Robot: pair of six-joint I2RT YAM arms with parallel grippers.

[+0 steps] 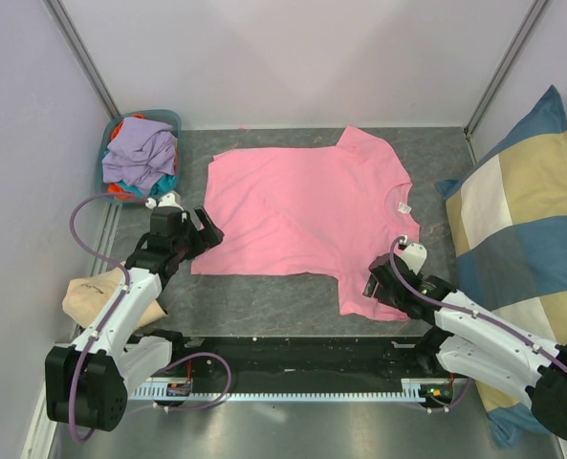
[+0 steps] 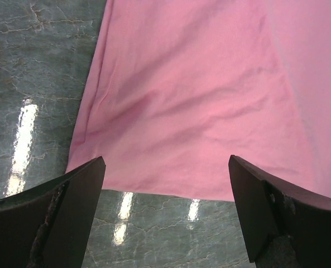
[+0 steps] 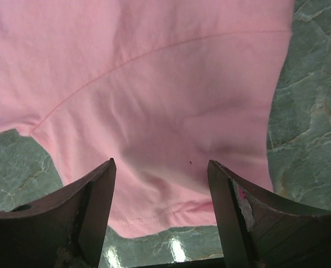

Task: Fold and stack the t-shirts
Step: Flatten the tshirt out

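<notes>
The pink t-shirt (image 1: 302, 215) lay spread flat on the grey desk (image 1: 264, 301), neck toward the right and hem toward the left. Its small white neck label (image 1: 404, 207) carried print too small to read. The left arm reached forward from its base, elbow bent, with the left gripper (image 1: 205, 233) at the shirt's near hem corner. In the left wrist view that gripper (image 2: 165, 184) was spread wide, holding nothing, with the shirt's near side edge between its jaws. The right arm angled in from the right, and the right gripper (image 1: 377, 285) sat over the near sleeve. It was moderately open (image 3: 159, 173), straddling the sleeve hem; whether it touched the cloth could not be told. Other shirts (image 1: 141, 158), lavender, teal and orange, were heaped in a basket (image 1: 165, 118) at the far left corner. A checked cushion (image 1: 522, 220) leaned at the right.
</notes>
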